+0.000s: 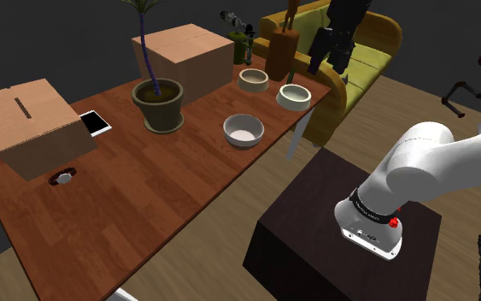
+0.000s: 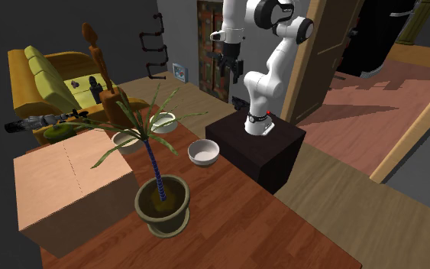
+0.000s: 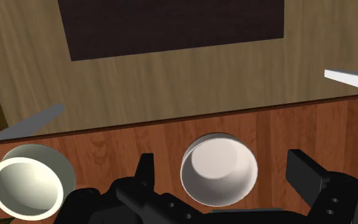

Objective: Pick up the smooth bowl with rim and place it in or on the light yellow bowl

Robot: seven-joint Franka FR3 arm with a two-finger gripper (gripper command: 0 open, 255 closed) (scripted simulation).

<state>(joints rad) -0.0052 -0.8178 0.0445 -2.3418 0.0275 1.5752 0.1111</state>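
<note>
Wrist view: grey-white bowl (image 3: pixel 219 168) centred beneath gripper (image 3: pixel 222 164).

**Arm:** white Franka arm (image 2: pixel 274 61), rounded tubular links, glossy shells, dark joints betw. segments.
**Base:** white flange (image 1: pixel 368 233) w/ black ring band and a small red mark (image 1: pixel 394 220). Pale specks on the band, unreadable.
**Hand:** all-black two-finger gripper (image 3: pixel 222 159), blocky housing w/ small round holes. Fingers (image 3: pixel 147 170) flat, angular, matte black.
**Mount:** dark brown box stand (image 1: pixel 315 248), plain sides, square edges.
</note>
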